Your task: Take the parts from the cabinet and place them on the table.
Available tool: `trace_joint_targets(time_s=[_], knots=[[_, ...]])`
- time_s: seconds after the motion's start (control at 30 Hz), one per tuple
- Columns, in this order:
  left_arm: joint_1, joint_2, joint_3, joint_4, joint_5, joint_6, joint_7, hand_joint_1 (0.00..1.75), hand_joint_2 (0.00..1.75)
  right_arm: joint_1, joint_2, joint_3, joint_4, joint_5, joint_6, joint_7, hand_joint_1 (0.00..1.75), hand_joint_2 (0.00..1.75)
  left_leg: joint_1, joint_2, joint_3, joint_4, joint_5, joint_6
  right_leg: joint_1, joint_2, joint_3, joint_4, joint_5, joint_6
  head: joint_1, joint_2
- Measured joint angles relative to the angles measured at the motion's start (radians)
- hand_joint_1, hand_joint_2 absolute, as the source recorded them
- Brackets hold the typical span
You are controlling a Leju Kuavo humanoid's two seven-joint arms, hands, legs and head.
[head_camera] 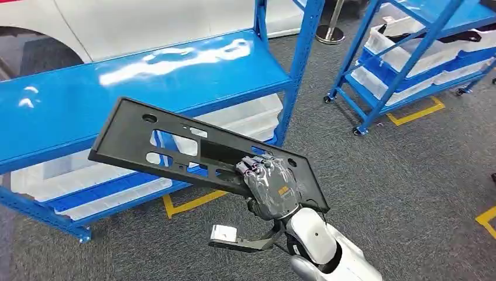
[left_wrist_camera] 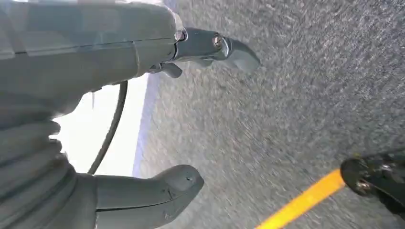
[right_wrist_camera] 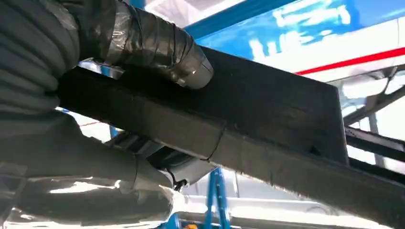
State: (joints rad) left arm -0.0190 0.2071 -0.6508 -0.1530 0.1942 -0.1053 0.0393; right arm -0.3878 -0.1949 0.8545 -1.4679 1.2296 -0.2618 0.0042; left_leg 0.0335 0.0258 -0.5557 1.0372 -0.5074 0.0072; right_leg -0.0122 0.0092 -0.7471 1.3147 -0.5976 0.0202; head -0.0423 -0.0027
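1. Right hand point(head_camera: 270, 186): my fingers wrap the near edge of a long black plastic panel point(head_camera: 175, 149), holding it tilted in the air in front of the blue cabinet point(head_camera: 146, 76)
2. Right wrist view: my thumb point(right_wrist_camera: 143, 45) presses on one face of the panel point(right_wrist_camera: 267, 129), the other fingers clamp beneath
3. Left hand point(left_wrist_camera: 95, 119): fingers apart and holding nothing, above grey carpet point(left_wrist_camera: 296, 95) with a yellow line point(left_wrist_camera: 305, 200)
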Motion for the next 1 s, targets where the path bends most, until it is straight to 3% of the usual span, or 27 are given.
trace_joint_targets(time_s=[0.03, 0.07, 0.13, 0.17, 0.2, 0.23, 0.33, 0.37, 0.4, 0.43, 0.5, 0.53, 0.57, 0.6, 0.63, 0.67, 0.7, 0.73, 0.83, 0.87, 0.93, 0.97, 1.0], knots=[[-0.001, 0.0, -0.001, 0.0, 0.0, 0.004, 0.001, 0.0, 1.75, -0.004, 0.0, -0.002, 0.0, -0.013, 0.01, -0.004, 1.75, 1.75, 0.0, 0.014, -0.001, 0.0, 0.001, 0.001, -0.003, -0.003, -0.012, 0.039, -0.008, 0.003, 0.0, 0.0], [-0.001, -0.001, -0.002, 0.0, 0.001, 0.008, 0.001, 0.0, 1.75, -0.011, -0.001, -0.003, -0.001, -0.026, 0.021, -0.01, 1.75, 1.75, 0.0, 0.027, -0.001, 0.0, 0.001, 0.0, -0.005, -0.005, -0.001, 0.03, 0.007, 0.005, 0.0, 0.0], [-0.005, -0.007, -0.003, 0.0, 0.009, 0.013, 0.001, 0.0, 1.75, -0.031, -0.001, -0.011, -0.005, -0.049, 0.045, -0.022, 1.75, 1.75, 0.0, 0.052, 0.002, 0.0, 0.001, 0.0, -0.006, -0.019, 0.084, -0.108, 0.08, 0.003, 0.0, 0.0], [-0.006, -0.01, -0.003, 0.0, 0.015, 0.015, 0.001, 0.0, 1.75, -0.05, -0.001, -0.013, -0.009, -0.061, 0.061, -0.028, 1.75, 1.75, -0.001, 0.063, 0.004, 0.0, 0.001, -0.002, -0.005, -0.043, 0.14, -0.203, 0.119, -0.002, 0.0, 0.0], [-0.006, -0.012, -0.003, 0.0, 0.023, 0.018, 0.001, 0.0, 1.75, -0.071, -0.001, -0.016, -0.01, -0.073, 0.076, -0.037, 1.75, 1.75, -0.003, 0.073, 0.004, -0.002, 0.002, -0.005, 0.005, -0.085, 0.161, -0.246, 0.101, -0.006, 0.0, 0.0], [-0.006, -0.018, -0.003, 0.0, 0.032, 0.021, 0.002, 0.0, 1.75, -0.094, 0.0, -0.016, -0.01, -0.086, 0.091, -0.044, 1.75, 1.75, -0.009, 0.083, 0.002, 0.002, 0.003, -0.012, 0.017, -0.083, 0.157, -0.262, 0.107, -0.016, 0.0, 0.0], [-0.011, -0.028, -0.003, 0.0, 0.04, 0.025, 0.01, 0.0, 1.75, -0.122, 0.0, -0.018, -0.01, -0.1, 0.105, -0.051, 1.75, 1.75, -0.012, 0.117, 0.008, -0.008, 0.009, -0.027, 0.021, -0.054, 0.146, -0.263, 0.112, -0.033, 0.0, 0.0], [-0.013, -0.032, -0.003, 0.0, 0.04, 0.027, 0.011, 0.0, 1.75, -0.125, 0.001, -0.018, -0.01, -0.101, 0.106, -0.053, 1.75, 1.75, -0.006, 0.109, 0.003, -0.004, -0.003, -0.034, 0.008, -0.044, 0.153, -0.281, 0.122, -0.046, -0.001, 0.0], [-0.013, -0.033, -0.003, 0.0, 0.04, 0.027, 0.011, 0.0, 1.75, -0.132, 0.002, -0.018, -0.011, -0.101, 0.107, -0.053, 1.75, 1.75, -0.003, 0.046, -0.003, 0.017, -0.025, -0.034, 0.01, -0.036, 0.153, -0.287, 0.128, -0.053, 0.0, 0.0], [-0.01, -0.034, -0.003, 0.0, 0.04, 0.027, 0.011, 0.0, 1.75, -0.139, 0.005, -0.018, -0.011, -0.101, 0.108, -0.053, 1.75, 1.75, -0.003, 0.012, -0.027, 0.072, -0.064, -0.031, 0.01, -0.027, 0.15, -0.287, 0.132, -0.06, -0.002, 0.0], [-0.007, -0.036, -0.003, 0.0, 0.039, 0.022, 0.027, 0.0, 1.75, -0.141, 0.011, -0.018, -0.011, -0.105, 0.109, -0.055, 1.75, 1.75, -0.005, -0.019, -0.095, 0.228, -0.134, -0.031, 0.015, -0.004, 0.146, -0.286, 0.134, -0.064, -0.002, 0.0], [-0.006, -0.036, -0.003, 0.0, 0.036, 0.018, 0.035, 0.0, 1.75, -0.14, 0.011, -0.018, -0.01, -0.108, 0.111, -0.057, 1.75, 1.75, -0.006, -0.021, -0.122, 0.284, -0.145, -0.031, 0.018, 0.01, 0.144, -0.283, 0.135, -0.065, -0.001, 0.0], [-0.005, -0.036, -0.003, 0.0, 0.037, 0.015, 0.041, 0.0, 1.75, -0.14, 0.011, -0.018, -0.01, -0.112, 0.113, -0.057, 1.75, 1.75, -0.006, -0.021, -0.127, 0.291, -0.131, -0.031, 0.02, 0.023, 0.143, -0.28, 0.135, -0.065, -0.002, 0.0], [-0.004, -0.036, -0.003, 0.0, 0.04, 0.013, 0.048, 0.0, 1.75, -0.14, 0.012, -0.018, -0.01, -0.116, 0.113, -0.057, 1.75, 1.75, -0.006, -0.022, -0.109, 0.252, -0.096, -0.029, 0.02, 0.038, 0.141, -0.274, 0.135, -0.065, -0.001, 0.0], [-0.004, -0.036, -0.003, 0.0, 0.041, 0.013, 0.051, 0.0, 1.75, -0.142, 0.014, -0.018, -0.01, -0.119, 0.113, -0.056, 1.75, 1.75, -0.005, -0.025, -0.076, 0.176, -0.048, -0.028, 0.019, 0.053, 0.138, -0.267, 0.133, -0.063, -0.001, 0.0], [-0.005, -0.036, -0.003, 0.0, 0.041, 0.013, 0.053, 0.0, 1.75, -0.144, 0.018, -0.018, -0.01, -0.121, 0.113, -0.056, 1.75, 1.75, -0.003, -0.044, -0.033, 0.081, 0.002, -0.027, 0.017, 0.068, 0.134, -0.256, 0.129, -0.059, -0.001, 0.0], [-0.004, -0.036, -0.003, 0.0, 0.041, 0.013, 0.053, 0.0, 1.75, -0.145, 0.019, -0.018, -0.01, -0.122, 0.113, -0.056, 1.75, 1.75, 0.0, -0.089, -0.014, 0.045, -0.007, -0.023, 0.014, 0.077, 0.128, -0.248, 0.126, -0.054, -0.001, 0.0], [0.0, -0.037, -0.003, 0.0, 0.04, 0.013, 0.054, 0.0, 1.75, -0.149, 0.021, -0.017, -0.009, -0.123, 0.113, -0.056, 1.75, 1.75, 0.002, -0.118, -0.008, 0.021, -0.011, -0.025, 0.021, 0.089, 0.115, -0.233, 0.126, -0.05, -0.001, 0.0], [-0.01, -0.041, -0.003, 0.0, 0.032, 0.009, 0.056, 0.0, 1.75, -0.135, 0.024, -0.016, -0.01, -0.127, 0.111, -0.056, 1.75, 1.75, -0.008, -0.088, -0.01, 0.023, -0.01, -0.015, 0.011, 0.122, 0.101, -0.243, 0.142, -0.028, -0.001, 0.0], [-0.009, -0.044, -0.003, 0.0, 0.032, 0.007, 0.056, 0.0, 1.75, -0.132, 0.023, -0.016, -0.01, -0.127, 0.109, -0.056, 1.75, 1.75, 0.004, -0.074, -0.008, 0.013, -0.004, -0.006, 0.013, 0.138, 0.098, -0.242, 0.144, -0.024, 0.0, 0.0], [-0.007, -0.047, -0.003, 0.0, 0.024, 0.01, 0.054, 0.0, 1.75, -0.125, 0.024, -0.015, -0.008, -0.113, 0.097, -0.05, 1.75, 1.75, 0.003, -0.044, -0.005, 0.007, 0.0, 0.004, 0.016, 0.048, 0.073, -0.184, 0.099, -0.012, 0.008, 0.0], [-0.006, -0.048, -0.005, 0.0, 0.013, 0.011, 0.055, 0.0, 1.75, -0.119, 0.026, -0.014, -0.008, -0.108, 0.086, -0.048, 1.75, 1.75, -0.001, -0.031, -0.006, 0.007, 0.0, 0.004, 0.012, 0.018, 0.039, -0.112, 0.06, -0.005, 0.008, 0.0], [-0.006, -0.05, -0.01, 0.0, 0.006, 0.011, 0.056, 0.0, 1.75, -0.11, 0.029, -0.013, -0.007, -0.103, 0.076, -0.046, 1.75, 1.75, -0.003, -0.018, -0.006, 0.008, 0.0, 0.005, 0.008, 0.004, 0.005, -0.04, 0.029, 0.0, 0.008, 0.0]])
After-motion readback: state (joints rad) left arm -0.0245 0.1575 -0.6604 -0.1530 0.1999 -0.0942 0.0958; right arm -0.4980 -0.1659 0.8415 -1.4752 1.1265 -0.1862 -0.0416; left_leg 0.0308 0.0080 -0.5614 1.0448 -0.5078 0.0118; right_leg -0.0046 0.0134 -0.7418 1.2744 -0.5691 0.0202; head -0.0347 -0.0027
